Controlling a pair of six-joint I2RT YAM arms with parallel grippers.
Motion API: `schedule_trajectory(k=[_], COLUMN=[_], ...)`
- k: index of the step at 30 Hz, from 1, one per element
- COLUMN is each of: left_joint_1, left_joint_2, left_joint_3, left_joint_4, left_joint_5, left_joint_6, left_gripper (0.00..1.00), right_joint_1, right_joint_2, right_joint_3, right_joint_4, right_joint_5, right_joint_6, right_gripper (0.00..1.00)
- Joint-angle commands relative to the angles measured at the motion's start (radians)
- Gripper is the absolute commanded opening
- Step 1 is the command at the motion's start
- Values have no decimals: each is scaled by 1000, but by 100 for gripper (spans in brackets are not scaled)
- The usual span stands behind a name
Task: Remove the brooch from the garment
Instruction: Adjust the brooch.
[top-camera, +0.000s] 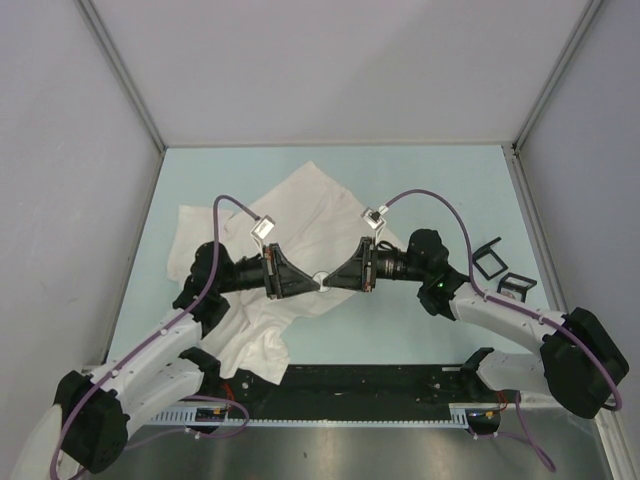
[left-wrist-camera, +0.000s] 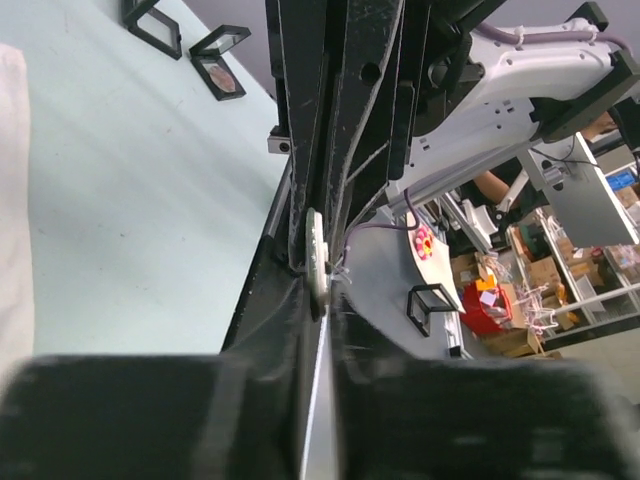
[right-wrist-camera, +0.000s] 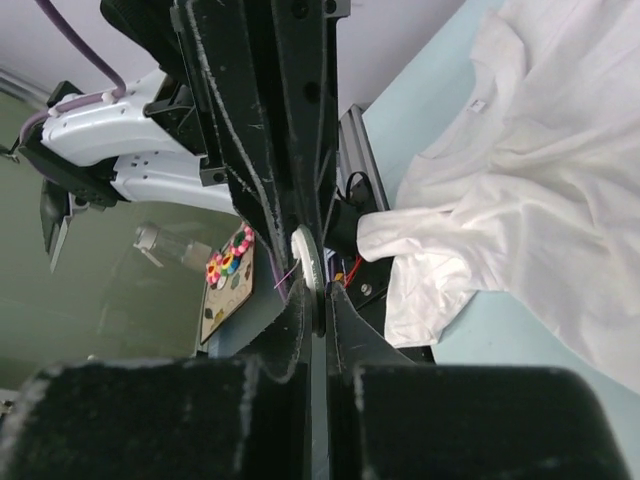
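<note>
The garment (top-camera: 300, 215), a large white shirt, lies crumpled on the pale table at centre left. It also shows in the right wrist view (right-wrist-camera: 540, 180) and at the left edge of the left wrist view (left-wrist-camera: 10, 200). The brooch (top-camera: 321, 280), a small white round disc, is held in the air between both grippers, above the shirt's near edge. My left gripper (top-camera: 312, 283) is shut on it from the left. My right gripper (top-camera: 332, 280) is shut on it from the right. The disc shows edge-on in both wrist views (left-wrist-camera: 317, 260) (right-wrist-camera: 306, 262), apart from the cloth.
Two black display frames (top-camera: 488, 258) (top-camera: 517, 285) lie on the table at the right, also seen in the left wrist view (left-wrist-camera: 222, 60). A black rail (top-camera: 380, 385) runs along the near edge. Grey walls (top-camera: 330, 70) enclose the table.
</note>
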Motion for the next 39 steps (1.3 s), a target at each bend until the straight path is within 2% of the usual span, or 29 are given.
schedule_trajectory(k=[1,2,5,7,9,15,19,25,32,35,36,37,38,39], left_joint_1=[3,14,29,29,29,29,29,29,26,25,26,26,26,25], left_joint_2=[-77,-88,-130,-136,-127,-61,-30,-18,-6,-10,-12,-12,-16,-19], left_joint_3=[52,55,47,45,50,73,91,96,93,95,98,99,101,101], left_joint_4=[-75,-96,-98,-78,-80,-70,-57,-55,-38,-44,-52,-60,-75,-84], left_joint_5=[24,18,22,24,24,19,30,39,53,50,45,36,33,27], left_joint_6=[44,62,49,33,32,22,26,27,18,21,32,36,39,52], left_gripper=[32,47,58,58,54,53,40,27,21,10,2,0,0,1], right_joint_1=[-3,-5,-17,-20,-22,-19,-16,-11,1,3,1,0,-8,-11], right_joint_2=[-21,-32,-59,-69,-72,-59,-56,-50,-39,-36,-36,-33,-35,-38], right_joint_3=[5,5,5,5,5,5,3,5,6,6,6,6,6,5], right_joint_4=[0,-24,-67,-75,-77,-22,-2,18,46,49,44,38,31,3], right_joint_5=[-16,-7,-16,-32,-39,-58,-61,-61,-50,-52,-50,-46,-39,-30], right_joint_6=[-39,-49,-71,-74,-76,-43,-31,-22,-7,-5,-7,-7,6,9], right_gripper=[0,0,0,0,0,0,0,0,0,0,0,0,20,27])
